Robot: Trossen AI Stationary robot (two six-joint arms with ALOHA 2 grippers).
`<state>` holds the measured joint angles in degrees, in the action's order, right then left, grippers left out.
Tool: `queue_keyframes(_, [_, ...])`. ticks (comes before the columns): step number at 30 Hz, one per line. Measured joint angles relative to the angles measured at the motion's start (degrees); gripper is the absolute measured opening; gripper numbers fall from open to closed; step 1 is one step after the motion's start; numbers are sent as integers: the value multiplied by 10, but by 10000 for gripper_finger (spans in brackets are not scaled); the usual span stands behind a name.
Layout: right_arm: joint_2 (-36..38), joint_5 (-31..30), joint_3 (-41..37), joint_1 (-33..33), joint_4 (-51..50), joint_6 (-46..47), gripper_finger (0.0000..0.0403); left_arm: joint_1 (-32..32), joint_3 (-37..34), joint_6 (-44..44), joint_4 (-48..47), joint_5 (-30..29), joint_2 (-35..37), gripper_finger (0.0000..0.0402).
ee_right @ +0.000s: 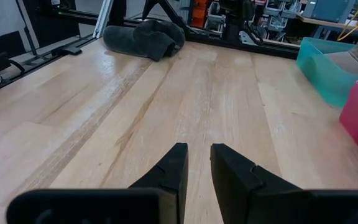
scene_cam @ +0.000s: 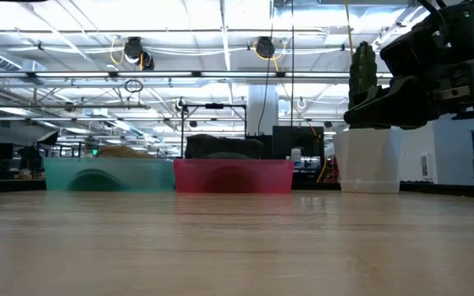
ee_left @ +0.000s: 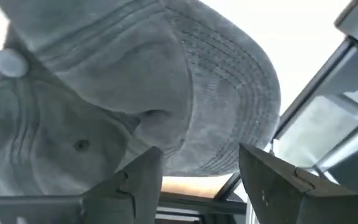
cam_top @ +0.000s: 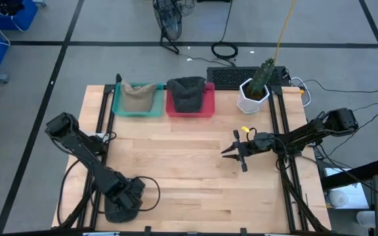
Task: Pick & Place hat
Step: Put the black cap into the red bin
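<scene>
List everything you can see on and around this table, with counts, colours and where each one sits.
Table: one, light wood, under everything.
Bins: two, teal bin and red bin, side by side at the far edge.
Hats: three, tan hat in teal bin, dark grey hat in red bin, grey hat lying on the table by the left arm.
Pot: one, white, holding a green plant, right of the red bin.
Keyboard: one, black, behind the pot.
Left gripper: open, at the grey hat.
Right gripper: narrowly open, holding nothing, over bare wood.

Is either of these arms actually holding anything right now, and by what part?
Nothing looks held. The left gripper straddles a fold of the grey cap, fingers apart; the right gripper hovers empty over the table.
</scene>
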<state>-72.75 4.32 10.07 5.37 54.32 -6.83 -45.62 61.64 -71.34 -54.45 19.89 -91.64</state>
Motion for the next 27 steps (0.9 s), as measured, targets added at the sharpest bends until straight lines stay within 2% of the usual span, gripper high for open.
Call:
queue_keyframes(7, [0, 0, 0, 0, -10, 2, 59, -27, -14, -14, 9, -50, -2, 209])
queue_keyframes(12, [0, 0, 0, 0, -10, 2, 59, -32, -51, -36, 1, -36, -2, 210])
queue_keyframes(17, [0, 0, 0, 0, -10, 2, 59, -32, -80, -38, 47, -14, -2, 209])
queue_keyframes(24, [0, 0, 0, 0, -10, 2, 59, -30, -81, -20, 82, -21, -2, 208])
queue_keyframes(27, [0, 0, 0, 0, -10, 2, 59, -30, -81, -18, 83, -19, -2, 190])
